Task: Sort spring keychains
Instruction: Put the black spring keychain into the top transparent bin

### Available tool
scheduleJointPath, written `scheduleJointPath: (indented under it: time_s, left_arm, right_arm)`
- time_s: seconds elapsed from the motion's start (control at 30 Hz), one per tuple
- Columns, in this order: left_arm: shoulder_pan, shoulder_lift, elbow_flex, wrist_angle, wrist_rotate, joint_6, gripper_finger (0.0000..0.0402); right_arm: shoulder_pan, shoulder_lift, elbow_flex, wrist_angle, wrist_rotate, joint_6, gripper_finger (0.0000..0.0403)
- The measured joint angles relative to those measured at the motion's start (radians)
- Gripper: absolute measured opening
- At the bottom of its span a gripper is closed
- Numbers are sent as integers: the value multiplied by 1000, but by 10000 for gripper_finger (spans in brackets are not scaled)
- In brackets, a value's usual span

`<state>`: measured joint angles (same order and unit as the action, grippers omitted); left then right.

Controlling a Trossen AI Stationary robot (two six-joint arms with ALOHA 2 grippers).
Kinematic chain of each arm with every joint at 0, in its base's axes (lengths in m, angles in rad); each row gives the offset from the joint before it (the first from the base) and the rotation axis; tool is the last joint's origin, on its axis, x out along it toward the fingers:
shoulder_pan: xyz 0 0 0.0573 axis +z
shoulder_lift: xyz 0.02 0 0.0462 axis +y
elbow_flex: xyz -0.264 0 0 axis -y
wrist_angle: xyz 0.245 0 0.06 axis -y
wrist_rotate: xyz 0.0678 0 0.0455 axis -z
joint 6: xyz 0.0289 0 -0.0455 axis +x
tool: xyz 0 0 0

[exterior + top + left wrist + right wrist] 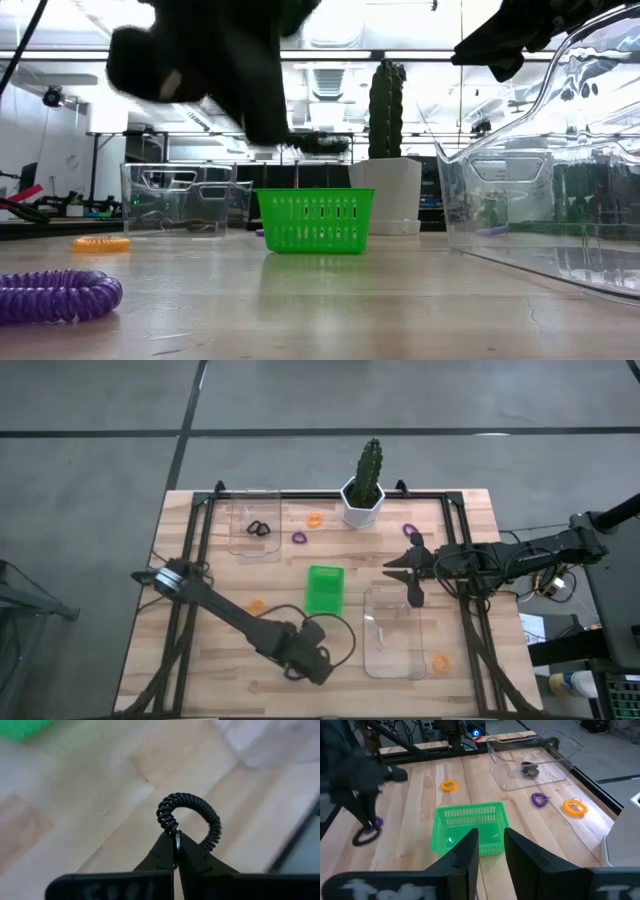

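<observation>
My left gripper (pixel 316 666) is near the table's near edge, shut on a black spring keychain (pixel 190 815). A purple keychain (pixel 293 672) lies on the table beside it and shows in the low view (pixel 55 295). My right gripper (pixel 408 572) is open and empty, just beyond the far end of the near clear tray, right of the small green tray (pixel 324 588). Black keychains (pixel 259 528) lie in the far clear tray (pixel 253 545). Orange keychains (pixel 314 518) (pixel 258 605) (pixel 440 660) and purple ones (pixel 299 538) (pixel 410 530) lie loose on the table. My left gripper pinches the black keychain's small metal ring (pixel 176 836) between its two fingertips. The coiled loop (pixel 200 812) sticks out beyond the fingertips. The low view shows no black coil on the table under the gripper, so it seems lifted clear.
A cactus in a white pot (pixel 362 495) stands at the far middle of the table. Black rails (pixel 190 540) run along the table's left and right sides. An orange keychain lies between the green tray and the left arm.
</observation>
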<state>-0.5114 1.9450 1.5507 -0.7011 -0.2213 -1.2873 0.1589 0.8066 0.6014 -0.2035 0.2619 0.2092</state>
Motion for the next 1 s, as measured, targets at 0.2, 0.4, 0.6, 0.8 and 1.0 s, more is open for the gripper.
scheduleJointPath:
  time_s: [0.2,0.4,0.6,0.8,1.0]
  left_arm:
    - [-1,-190,-1,-50,-85,156,1]
    - [0,-382,-19,-22,-267,478,1]
    - [-1,-517,-20,159,-258,854,1]
    - [-1,-577,-20,305,-177,1109,1]
    - [18,-580,-20,315,-137,1190,1]
  right_arm:
    - [0,0,0,0,0,-1,86]
    - [0,0,0,0,0,-4,86]
    - [0,0,0,0,0,-9,86]
    - [0,0,0,0,0,-59,86]
    - [0,0,0,-1,0,-60,86]
